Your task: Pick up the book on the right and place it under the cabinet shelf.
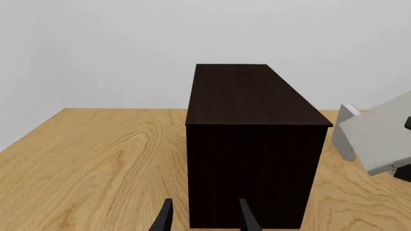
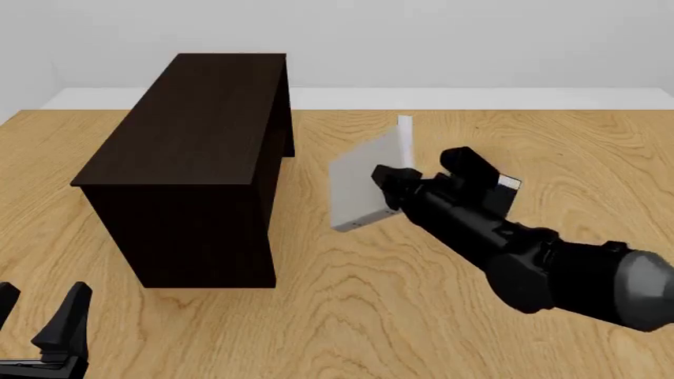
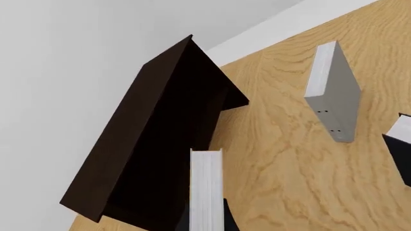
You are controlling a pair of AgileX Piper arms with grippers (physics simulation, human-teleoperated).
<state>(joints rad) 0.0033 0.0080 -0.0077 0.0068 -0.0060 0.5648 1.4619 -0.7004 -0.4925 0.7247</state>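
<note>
**Ana:** While the right arm reached forward over the middle of the desk [image 2: 443, 316], what did its pincer have hold of?

**Ben:** The right gripper [image 2: 386, 183] was closed on the book [image 2: 365, 183], the light grey one with white page edges. In the front view the book was lifted off the wood and tilted, with its cover facing the cabinet shelf [image 2: 200, 150]. In the right wrist view its white page edges stood between the two dark fingers [image 3: 228, 216], which pressed on the covers.

**Ana:** And where was the book compared with the cabinet?

**Ben:** It was near the cabinet's open side, but apart from it and outside it. The cabinet stood on the left half of the desk, with its far end toward the far edge.

**Ana:** Were other books on the desk?

**Ben:** Yes. A second grey book [image 3: 334, 91] stood upright on the desk, farther toward the far edge than the held one. In the front view only a thin strip of it showed behind the held book. A black-covered book [image 3: 401, 144] was at the edge of the right wrist view, mostly cut off.

**Ana:** What about the other arm?

**Ben:** The left gripper [image 2: 40, 316] was low at the near left corner of the desk. Its fingers were spread apart and held nothing, pointing toward the near end of the cabinet.
</note>
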